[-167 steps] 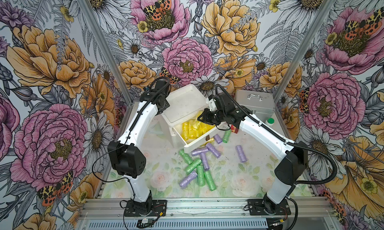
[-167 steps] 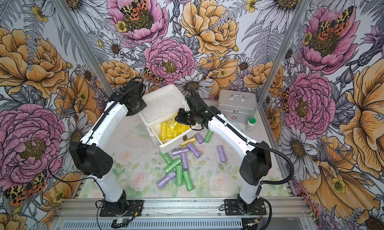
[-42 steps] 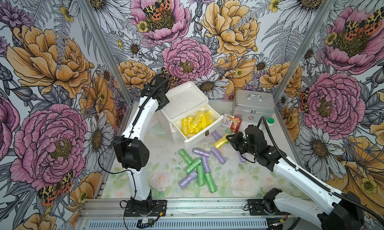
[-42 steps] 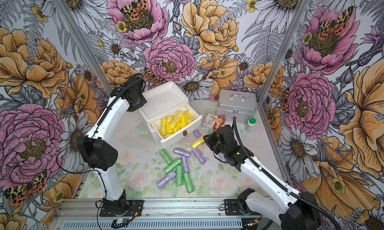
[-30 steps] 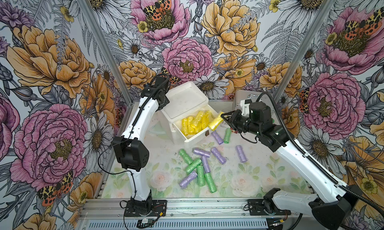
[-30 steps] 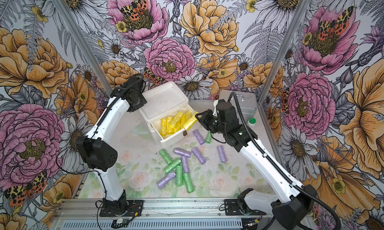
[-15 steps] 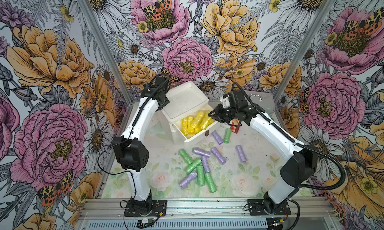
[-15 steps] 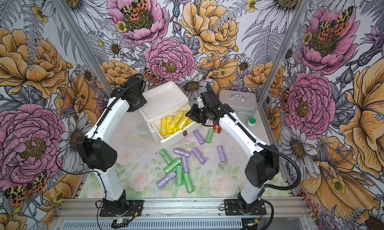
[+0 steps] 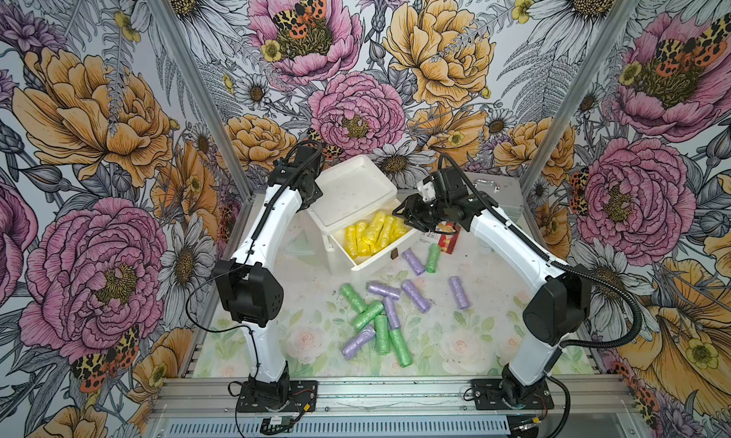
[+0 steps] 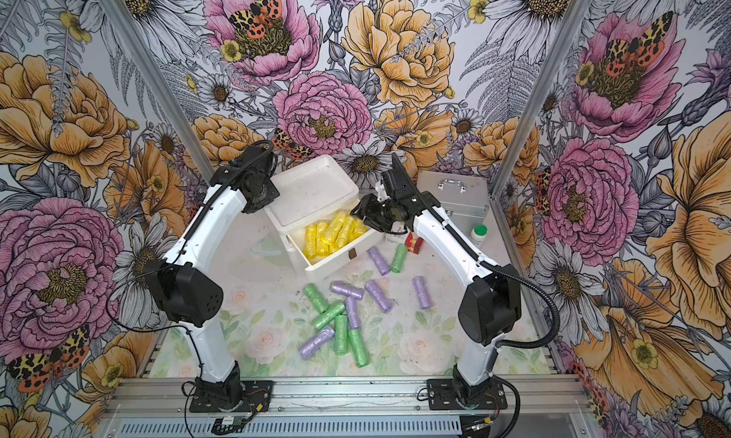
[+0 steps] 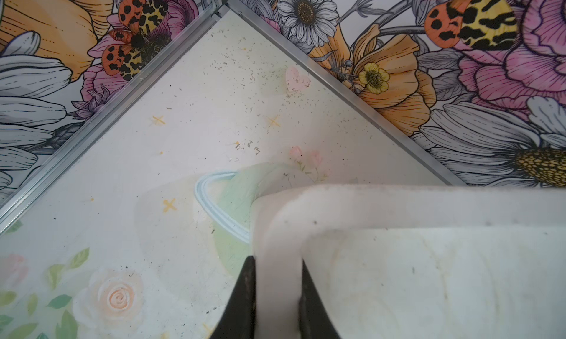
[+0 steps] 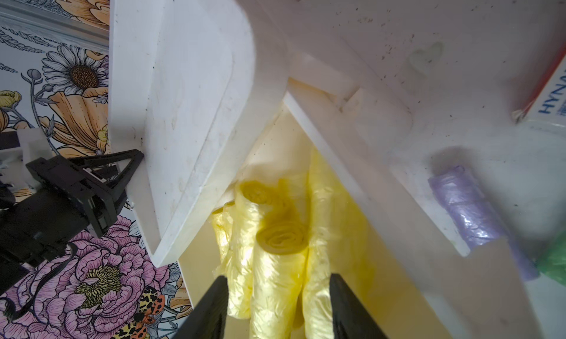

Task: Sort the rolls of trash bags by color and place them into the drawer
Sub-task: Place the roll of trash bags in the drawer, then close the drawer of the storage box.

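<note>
My left arm [image 9: 273,218], right arm [image 9: 510,238]: white shells, black joints [image 9: 249,293], ribbed black cable [image 9: 634,317]; right gripper [image 12: 277,276] black tapered fingers [image 12: 211,310].

This is a robot test cell in a lab. The small booth has flat wall panels printed with huge flowers and moths [image 9: 99,119], held in bare aluminium corner posts [image 9: 196,80]. A white-and-black left arm [image 9: 273,218] and its twin right arm [image 9: 510,238] are bolted to a slotted aluminium rail [image 9: 395,396] along the front of the pastel rose-print worktop [image 9: 455,337]. A black corrugated cable [image 9: 634,317] loops beside the right arm.
</note>
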You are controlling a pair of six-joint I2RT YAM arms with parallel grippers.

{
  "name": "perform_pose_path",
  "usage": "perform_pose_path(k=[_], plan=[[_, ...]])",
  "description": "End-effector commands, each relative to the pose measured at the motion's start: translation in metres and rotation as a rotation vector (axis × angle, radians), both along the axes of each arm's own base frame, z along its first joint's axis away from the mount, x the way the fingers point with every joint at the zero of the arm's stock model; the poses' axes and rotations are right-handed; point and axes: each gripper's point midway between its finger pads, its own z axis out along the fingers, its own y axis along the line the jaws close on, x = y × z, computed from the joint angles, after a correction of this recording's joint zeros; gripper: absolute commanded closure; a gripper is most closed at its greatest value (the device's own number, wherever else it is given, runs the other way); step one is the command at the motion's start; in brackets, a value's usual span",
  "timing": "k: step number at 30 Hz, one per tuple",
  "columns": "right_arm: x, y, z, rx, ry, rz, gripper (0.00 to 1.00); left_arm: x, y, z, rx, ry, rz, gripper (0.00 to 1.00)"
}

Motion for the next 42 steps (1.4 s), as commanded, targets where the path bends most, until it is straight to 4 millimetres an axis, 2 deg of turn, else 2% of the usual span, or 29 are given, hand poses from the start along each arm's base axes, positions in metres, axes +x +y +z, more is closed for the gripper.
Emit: perform_pose_path(k=[1,4,5,6,7,12,16,19,31,42], plan=[[-0.008,-0.014,0.038,0.006,-0.098,-0.011,0.49,-0.006,-0.066,-0.069,-0.265,0.185,-0.074,1.0],[-0.022,-0.029,0.039,-0.024,-0.127,-0.03,0.59,-0.005,-0.066,-0.069,-0.263,0.184,-0.075,1.0],[-0.028,-0.034,0.035,-0.038,-0.125,-0.036,0.73,-0.004,-0.065,-0.069,-0.263,0.183,-0.074,1.0],[-0.035,-0.038,0.029,-0.051,-0.118,-0.04,0.92,-0.004,-0.066,-0.069,-0.263,0.183,-0.074,1.0],[-0.041,-0.042,0.023,-0.064,-0.114,-0.044,1.0,-0.003,-0.066,-0.07,-0.264,0.183,-0.075,1.0],[-0.066,-0.057,-0.016,-0.114,-0.065,-0.072,1.0,-0.001,-0.07,-0.072,-0.267,0.186,-0.084,1.0],[-0.073,-0.054,-0.043,-0.111,-0.025,-0.073,1.0,0.0,-0.077,-0.073,-0.269,0.189,-0.096,1.0],[-0.073,-0.046,-0.053,-0.115,-0.015,-0.058,1.0,-0.001,-0.08,-0.075,-0.266,0.194,-0.101,1.0],[-0.062,-0.013,-0.058,-0.1,-0.027,-0.025,1.0,-0.01,-0.091,-0.082,-0.252,0.219,-0.123,1.0],[-0.055,0.005,-0.04,-0.071,-0.066,-0.026,1.0,-0.018,-0.107,-0.086,-0.245,0.235,-0.155,1.0]])
